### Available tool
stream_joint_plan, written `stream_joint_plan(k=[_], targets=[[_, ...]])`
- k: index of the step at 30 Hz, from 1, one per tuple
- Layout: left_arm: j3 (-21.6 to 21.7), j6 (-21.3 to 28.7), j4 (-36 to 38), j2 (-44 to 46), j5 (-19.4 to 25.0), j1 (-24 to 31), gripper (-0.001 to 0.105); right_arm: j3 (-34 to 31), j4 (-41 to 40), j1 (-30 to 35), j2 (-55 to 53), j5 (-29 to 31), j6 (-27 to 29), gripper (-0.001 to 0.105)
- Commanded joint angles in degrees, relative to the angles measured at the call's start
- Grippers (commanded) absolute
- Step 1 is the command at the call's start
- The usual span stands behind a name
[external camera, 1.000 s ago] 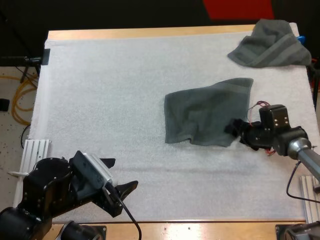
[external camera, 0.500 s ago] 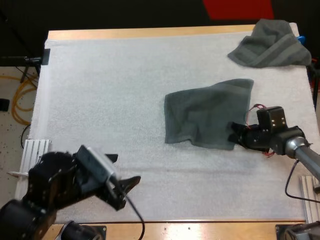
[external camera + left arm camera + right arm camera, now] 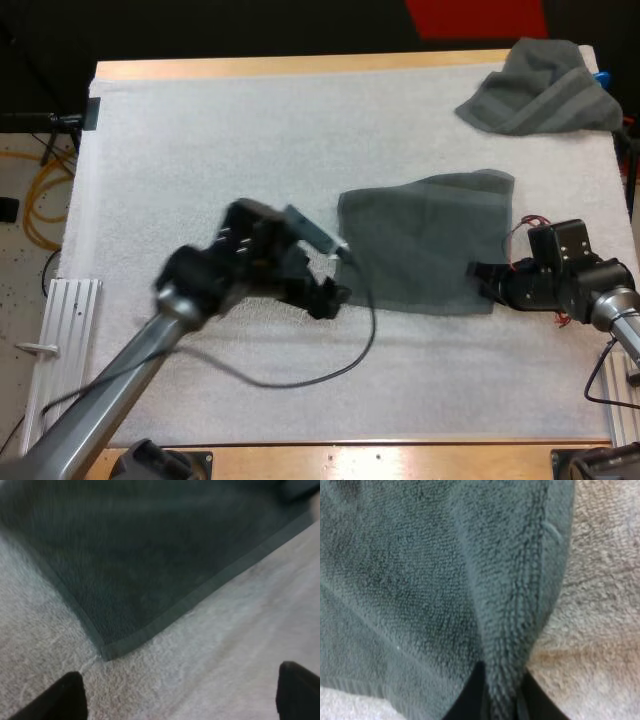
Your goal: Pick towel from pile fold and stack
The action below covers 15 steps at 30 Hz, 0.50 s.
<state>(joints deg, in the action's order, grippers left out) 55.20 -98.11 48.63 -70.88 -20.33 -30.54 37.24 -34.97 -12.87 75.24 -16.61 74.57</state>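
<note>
A dark grey-green towel lies spread flat on the white mat, right of the middle. My right gripper sits at the towel's near right corner, and in the right wrist view its black fingers are shut on a raised fold of the towel's hem. My left gripper hovers just off the towel's near left corner. In the left wrist view that corner lies ahead of the two fingertips, which stand wide apart with bare mat between them. A crumpled towel sits at the mat's far right corner.
The mat runs wide to the left of the spread towel. A wooden table edge borders the far side. A pale metal rail sits beside the table's left edge, with yellow cable on the floor beyond.
My left arm swung from the near left of the table out to the towel's near left corner. My right gripper shut on the near right corner and drew it rightward, flattening the towel.
</note>
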Motion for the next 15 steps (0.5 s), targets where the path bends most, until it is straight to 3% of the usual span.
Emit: stream_joint_plan(k=[1, 8, 15], targets=[[0.04, 0.00, -1.27, -2.06, 1.77, -0.96, 0.074, 0.05, -0.57, -0.07, -0.49, 0.14, 0.63, 0.000], [0.04, -3.17, -5.85, -17.64, 4.27, -2.42, 0.074, 0.05, -1.09, -0.07, -0.49, 0.14, 0.63, 0.000], [0.04, -3.40, -11.09, -23.13, 5.68, -2.42, 0.074, 0.05, -1.37, -0.07, -0.49, 0.14, 0.70, 0.000]])
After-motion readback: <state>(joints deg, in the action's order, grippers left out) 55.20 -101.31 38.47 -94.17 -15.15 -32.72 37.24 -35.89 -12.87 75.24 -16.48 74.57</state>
